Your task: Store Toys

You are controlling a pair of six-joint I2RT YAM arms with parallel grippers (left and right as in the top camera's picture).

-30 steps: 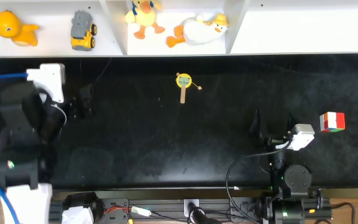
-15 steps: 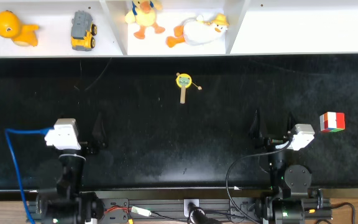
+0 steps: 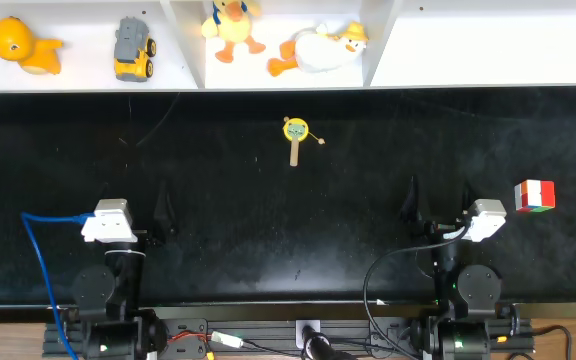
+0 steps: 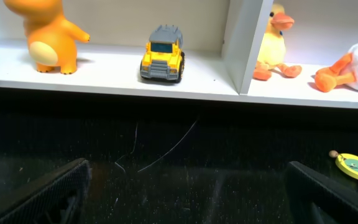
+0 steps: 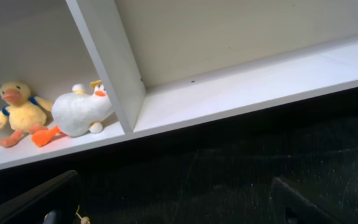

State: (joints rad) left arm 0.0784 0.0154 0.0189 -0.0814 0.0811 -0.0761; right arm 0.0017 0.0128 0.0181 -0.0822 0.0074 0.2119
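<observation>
Both hands rest w/ fingers apart: left hand (image 4: 188,168), right hand (image 3: 438,205). The cube (image 3: 534,195) lies on the tabletop (image 3: 268,230) at 3 o'clock of the right hand. Take it first, square to its faces; the rattle (image 3: 295,135) waits nr the shelf (image 3: 468,72).

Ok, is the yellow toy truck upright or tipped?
Upright: the yellow and grey toy truck stands on its wheels on the white shelf.

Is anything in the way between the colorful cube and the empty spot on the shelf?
No, nothing I can see. The cube sits on the black table, and only bare tabletop lies between it and the empty shelf compartment beyond it.
</observation>
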